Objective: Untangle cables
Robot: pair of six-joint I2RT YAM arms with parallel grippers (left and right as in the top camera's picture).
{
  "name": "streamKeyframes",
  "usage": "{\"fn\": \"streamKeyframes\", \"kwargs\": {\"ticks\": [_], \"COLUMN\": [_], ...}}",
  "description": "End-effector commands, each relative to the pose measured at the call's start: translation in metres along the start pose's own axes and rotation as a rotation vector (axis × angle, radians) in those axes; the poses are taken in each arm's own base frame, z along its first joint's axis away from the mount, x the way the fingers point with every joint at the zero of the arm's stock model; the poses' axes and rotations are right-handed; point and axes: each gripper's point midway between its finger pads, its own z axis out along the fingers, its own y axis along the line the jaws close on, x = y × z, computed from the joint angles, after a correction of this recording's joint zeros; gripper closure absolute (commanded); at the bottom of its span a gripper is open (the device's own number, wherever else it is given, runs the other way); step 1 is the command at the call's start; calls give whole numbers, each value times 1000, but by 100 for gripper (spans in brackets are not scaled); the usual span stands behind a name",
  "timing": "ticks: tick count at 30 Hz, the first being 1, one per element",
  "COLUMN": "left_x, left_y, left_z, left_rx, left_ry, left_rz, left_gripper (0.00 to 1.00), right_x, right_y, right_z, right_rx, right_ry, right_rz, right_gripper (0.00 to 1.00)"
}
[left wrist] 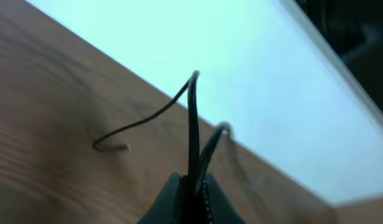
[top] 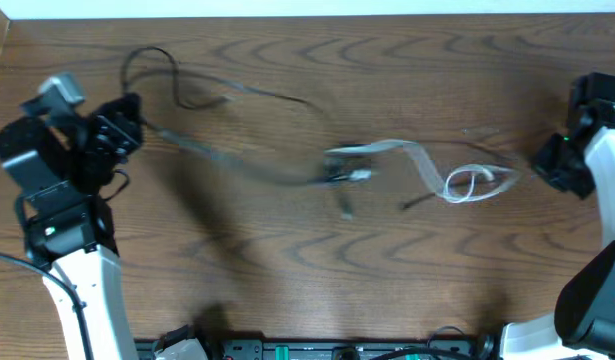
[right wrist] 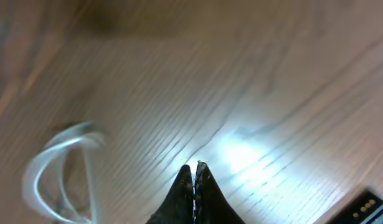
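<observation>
The cables are only partly sorted, as I read it: a knot (top: 347, 172) of black and pale strands sits at the middle of the table (top: 287, 290), and both kinds of cord run into it, so the real separation is not yet done. The black cable (top: 150, 51) stretches away left of the knot, blurred along its length, then curls into a loop up toward the far edge. The white cable (top: 450, 186) leads right of the knot and ends in a small coil lying flat. I judge that coil free of the black cord at its far end, but the crossing at the knot needs pulling apart. Far left of the knot, the left gripper (left wrist: 192, 185) is clamped tight on the black cable, two strands rising from between its fingers above the wood. Right of the knot, beyond the white coil, the right gripper (right wrist: 195, 167) has its fingers pressed together with nothing between them, poised near bare wood and touching no cord.
</observation>
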Motion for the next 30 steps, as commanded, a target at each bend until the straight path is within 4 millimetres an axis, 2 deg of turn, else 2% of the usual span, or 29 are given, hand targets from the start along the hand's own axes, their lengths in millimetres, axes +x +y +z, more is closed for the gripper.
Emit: {"fn": "streamKeyframes", "kwargs": {"ticks": [1,5,8,11,12,13,14,15,16,18,19,21,24,26,27,30], "left_x": [-12,12,53,99,105,113,114,113,104,88,73,55,46,52,62,78], "left_y": [3,-22,-60,-108,-120,-139,-172,-183,-209,-241,-260,-274,-276,-269,-262,-250], "left_z": [-4,7,22,29,28,26,20,17,7,-10,-23,-38,-38,-27,-17,-3], "left_rx": [-18,87,225,395,441,510,627,665,763,888,966,1035,1033,988,947,885], "left_ry": [-48,59,222,389,412,439,445,438,405,340,277,205,163,192,235,294], "left_rz": [-80,-91,-76,-39,-27,-18,-17,-16,-12,-13,-31,-61,-91,-107,-112,-99], "left_gripper": [92,93,92,92,93,93,93,93,93,93,93,92,93,93,93,92], "right_x": [-10,-2,18,48,56,61,74,78,85,96,103,111,124,135,142,144], "right_y": [-6,56,116,147,153,158,166,169,175,185,193,203,216,226,235,246], "right_z": [-6,-21,-57,-81,-85,-87,-91,-92,-95,-100,-104,-110,-118,-125,-130,-129], "right_rx": [-68,-416,-750,-918,-939,-943,-954,-958,-966,-979,-991,-1012,-1041,-1063,-1074,-1019], "right_ry": [0,56,53,49,45,41,34,32,28,17,7,-14,-34,-54,-85,-161], "right_rz": [89,-99,-371,-591,-645,-682,-756,-777,-814,-865,-894,-936,-990,-1034,-1070,-1109], "right_gripper": [99,99,97,84,76,72,61,57,52,47,44,37,27,23,20,20]}}
